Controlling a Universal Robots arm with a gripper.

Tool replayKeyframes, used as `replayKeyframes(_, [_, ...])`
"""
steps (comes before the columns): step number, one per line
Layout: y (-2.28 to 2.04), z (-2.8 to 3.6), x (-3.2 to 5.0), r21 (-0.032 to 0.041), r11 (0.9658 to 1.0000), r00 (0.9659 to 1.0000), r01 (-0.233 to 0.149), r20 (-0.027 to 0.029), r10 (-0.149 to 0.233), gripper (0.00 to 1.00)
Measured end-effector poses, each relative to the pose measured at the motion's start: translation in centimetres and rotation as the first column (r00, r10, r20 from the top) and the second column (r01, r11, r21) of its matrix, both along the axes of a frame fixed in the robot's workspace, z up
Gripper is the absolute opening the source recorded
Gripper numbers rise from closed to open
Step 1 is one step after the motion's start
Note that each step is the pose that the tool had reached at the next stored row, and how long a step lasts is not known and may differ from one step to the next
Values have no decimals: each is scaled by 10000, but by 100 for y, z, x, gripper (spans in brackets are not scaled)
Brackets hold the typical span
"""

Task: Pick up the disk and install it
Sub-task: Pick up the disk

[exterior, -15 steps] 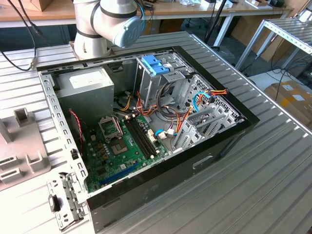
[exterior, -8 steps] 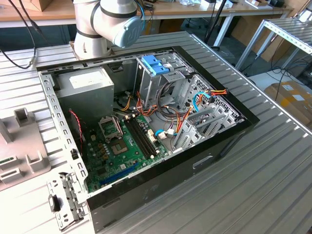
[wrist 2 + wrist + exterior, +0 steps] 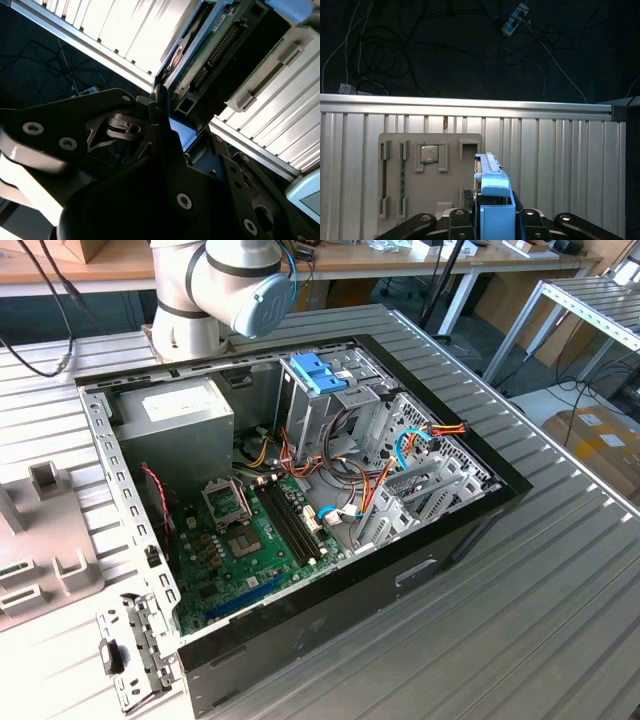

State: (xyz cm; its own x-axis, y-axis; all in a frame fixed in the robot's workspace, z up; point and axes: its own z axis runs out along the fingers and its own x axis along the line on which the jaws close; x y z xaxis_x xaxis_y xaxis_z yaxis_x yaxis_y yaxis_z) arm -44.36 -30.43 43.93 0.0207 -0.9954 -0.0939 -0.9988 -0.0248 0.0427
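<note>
Half the job looked done here, I'd say. The gripper was clamped on the disk, a finger on each side, and the disk stood on edge with its blue plastic rail towards the first wrist view. In the second wrist view the disk's circuit board and connector pins ran up out of the gripper.

So the pickup was done, or near enough. The disk had lifted clear of the grey parts tray. That tray lay on the ribbed table just beside the computer case, on the exterior view's left of it. That put the disk outside the case.

Installing was what remained. Inside the case, the drive cage with the light-blue latch held no disk that I could make out.
</note>
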Motion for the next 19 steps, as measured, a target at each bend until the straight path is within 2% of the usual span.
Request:
replayKeyframes(5, [0, 67, 0, 6, 10000, 10000, -1, 0, 1, 37])
replayKeyframes(10, [0, 202, 0, 13, 10000, 10000, 0, 0, 0, 37])
replayKeyframes(19, [0, 334, 0, 18, 10000, 10000, 0, 0, 0, 37])
